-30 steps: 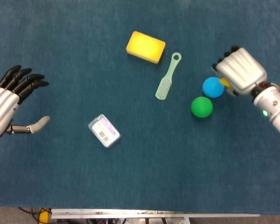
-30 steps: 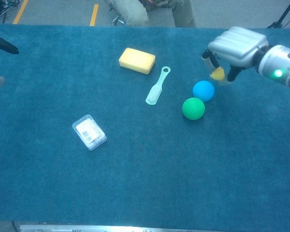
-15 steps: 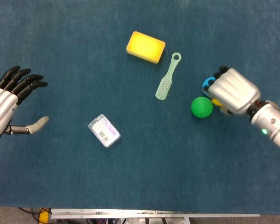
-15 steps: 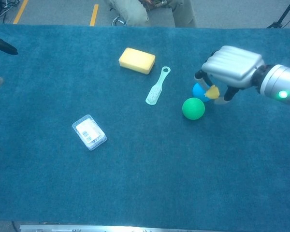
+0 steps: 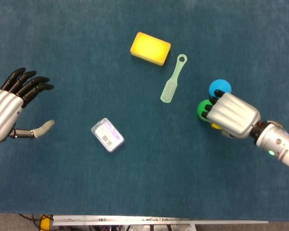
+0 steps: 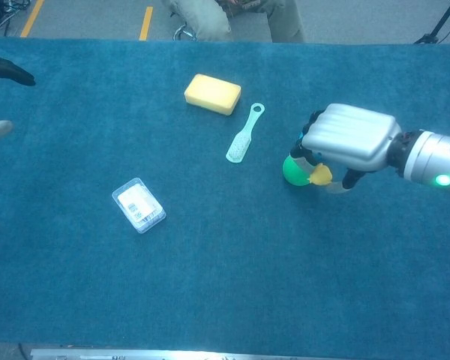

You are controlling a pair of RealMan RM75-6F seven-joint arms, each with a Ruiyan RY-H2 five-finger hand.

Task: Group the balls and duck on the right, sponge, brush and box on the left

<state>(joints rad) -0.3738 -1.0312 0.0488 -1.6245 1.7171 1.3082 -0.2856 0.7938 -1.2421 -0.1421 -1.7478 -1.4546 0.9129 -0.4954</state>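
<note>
My right hand (image 5: 230,115) (image 6: 349,138) hangs over the right part of the table and holds the small yellow duck (image 6: 320,175) (image 5: 215,126) under its palm. It partly covers the green ball (image 5: 201,109) (image 6: 291,169). The blue ball (image 5: 219,88) lies just behind it and is hidden by the hand in the chest view. The yellow sponge (image 5: 150,48) (image 6: 212,94) and the pale green brush (image 5: 173,80) (image 6: 244,134) lie at centre back. The clear box (image 5: 107,134) (image 6: 139,205) lies left of centre. My left hand (image 5: 12,106) hovers at the far left, fingers spread and holding nothing.
The blue cloth table (image 5: 149,183) runs to a metal front edge (image 5: 159,221). A floor with yellow lines (image 6: 146,21) lies beyond the far edge.
My right hand has carried the duck toward me, from behind the blue ball to over the green ball. The left hand has shifted only slightly.
</note>
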